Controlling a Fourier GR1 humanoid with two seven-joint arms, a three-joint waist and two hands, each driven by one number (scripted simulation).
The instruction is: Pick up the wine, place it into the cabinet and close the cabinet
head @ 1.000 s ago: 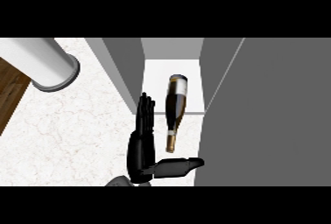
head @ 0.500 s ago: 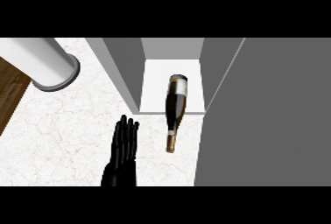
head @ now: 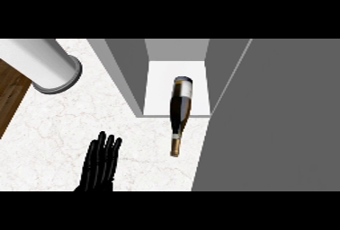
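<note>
A dark wine bottle point(head: 179, 112) lies on its side. Its base rests on the white floor of the open cabinet point(head: 158, 85), and its gold-capped neck sticks out over the marble counter. My left hand point(head: 100, 164) shows at the lower left, flat with straight fingers, open and holding nothing. It is well to the left of the bottle's neck and apart from it. My right hand does not show.
The cabinet's grey door point(head: 279, 117) stands open and fills the right side of the view. A white cylinder point(head: 46, 63) stands at the back left of the counter point(head: 53, 134). A brown wooden strip point(head: 10, 99) runs along the far left edge.
My left hand has drawn back from beside the bottle, moving down and to the left. The bottle lies where it was.
</note>
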